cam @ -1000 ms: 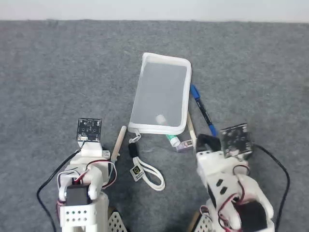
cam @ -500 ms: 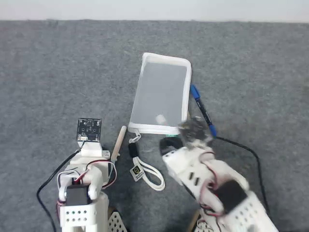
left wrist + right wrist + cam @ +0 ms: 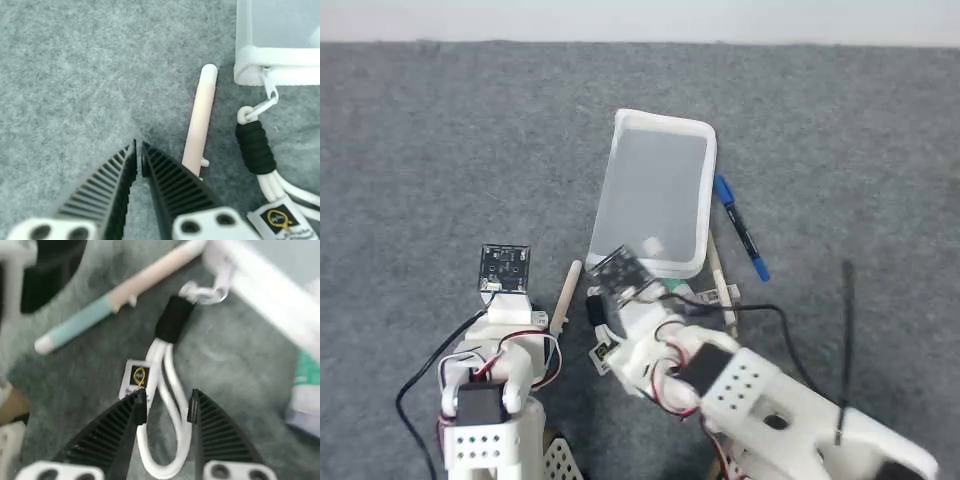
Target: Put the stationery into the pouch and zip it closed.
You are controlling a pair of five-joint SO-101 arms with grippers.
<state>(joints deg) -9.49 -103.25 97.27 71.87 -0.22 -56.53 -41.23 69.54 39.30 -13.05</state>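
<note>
Your right gripper has swung left across the near side and hangs, jaws spread, over the white strap at the near end of the mesh pouch; closing there could drag it onto the cream pen beside your pressed-together left gripper.

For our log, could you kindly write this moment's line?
right gripper open over white cord strap | left gripper shut beside beige pen
</note>
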